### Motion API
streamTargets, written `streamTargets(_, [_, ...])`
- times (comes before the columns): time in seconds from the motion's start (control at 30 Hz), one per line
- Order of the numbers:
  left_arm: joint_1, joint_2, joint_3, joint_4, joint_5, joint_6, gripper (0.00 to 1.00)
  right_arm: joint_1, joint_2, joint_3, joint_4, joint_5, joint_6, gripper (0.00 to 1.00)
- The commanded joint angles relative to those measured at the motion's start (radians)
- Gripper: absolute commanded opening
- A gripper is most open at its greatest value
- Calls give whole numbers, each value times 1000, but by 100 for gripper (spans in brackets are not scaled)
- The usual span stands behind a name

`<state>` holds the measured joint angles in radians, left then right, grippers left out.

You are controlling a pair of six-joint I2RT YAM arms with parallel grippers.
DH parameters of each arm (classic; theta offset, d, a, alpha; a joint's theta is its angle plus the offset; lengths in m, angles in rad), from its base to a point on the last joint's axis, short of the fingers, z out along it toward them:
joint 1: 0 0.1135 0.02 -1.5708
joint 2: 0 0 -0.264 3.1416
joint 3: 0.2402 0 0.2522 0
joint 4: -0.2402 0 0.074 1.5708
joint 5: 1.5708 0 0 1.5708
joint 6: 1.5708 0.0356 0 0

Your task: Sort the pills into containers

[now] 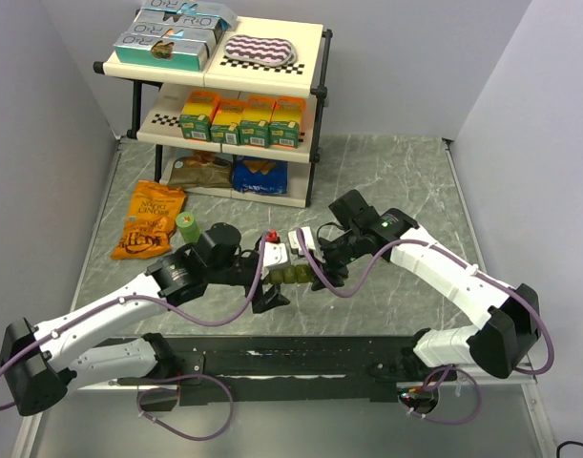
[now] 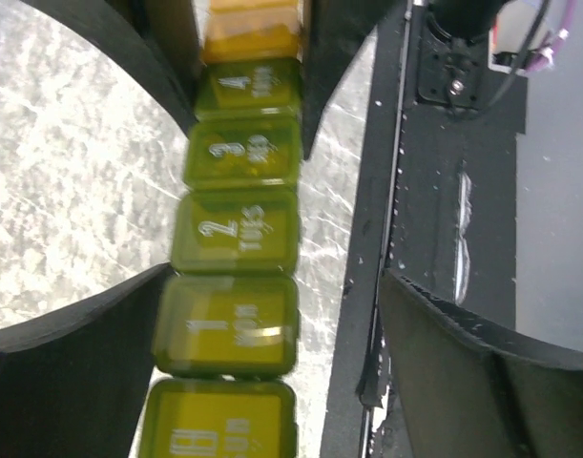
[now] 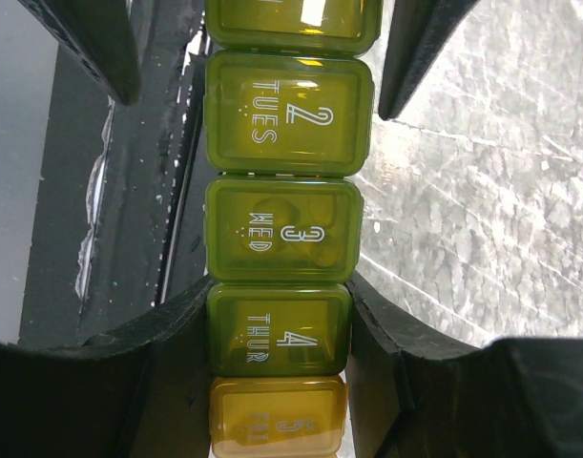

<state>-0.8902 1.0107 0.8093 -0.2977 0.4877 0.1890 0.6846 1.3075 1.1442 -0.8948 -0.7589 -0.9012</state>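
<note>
Head count, seen from above and from both wrists.
Rack (image 1: 315, 91) at 12 o'clock: three tiers, two pale-blue boxes (image 1: 172, 43), one zigzag pouch (image 1: 260, 50), four juice cartons (image 1: 227, 119), two bags (image 1: 260, 175). At 9 o'clock: one orange snack bag (image 1: 150, 221), one green bottle (image 1: 188, 226). Centre: one container strip (image 1: 293, 277), six lids (image 2: 236, 232) in the left wrist view, five in the right. Two arms: left arm (image 1: 110, 310), right arm (image 1: 444, 269).

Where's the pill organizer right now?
In the top view the pill organizer is held in the air above the middle of the table; the right gripper clamps its Thursday box, the left gripper straddles Monday's.
</note>
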Motion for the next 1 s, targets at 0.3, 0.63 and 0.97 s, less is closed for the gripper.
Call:
streamTargets(0.3, [-18, 46, 70, 28, -41, -14, 58, 10, -34, -8, 36, -3, 5, 11])
streamTargets(0.63, [-18, 57, 74, 34, -14, -52, 1, 15, -47, -18, 39, -17, 7, 11])
streamTargets(0.97, [71, 2, 8, 48, 161, -239, 1, -62, -82, 97, -59, -111, -8, 99])
